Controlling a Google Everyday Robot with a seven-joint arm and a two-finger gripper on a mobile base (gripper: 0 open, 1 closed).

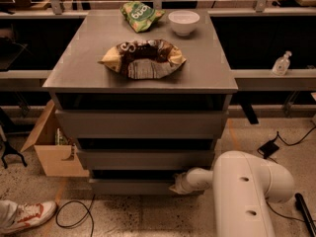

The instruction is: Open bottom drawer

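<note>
The bottom drawer (131,186) is the lowest and smallest-looking of three plain grey drawer fronts in the grey cabinet. Its flat front sits below the mid drawer (143,159) and the top drawer (140,124). My gripper (176,184) is at the right end of the bottom drawer's front, at its upper edge, reaching in from the white arm (247,191) at lower right. The fingertips are up against the drawer and over the upper edge of its front.
On the cabinet top (207,68) lie a brown crumpled chip bag (143,58), a green bag (139,15) and a white bowl (183,22). A cardboard box (52,149) stands left of the cabinet. A shoe (24,216) and cables (74,214) lie on the floor.
</note>
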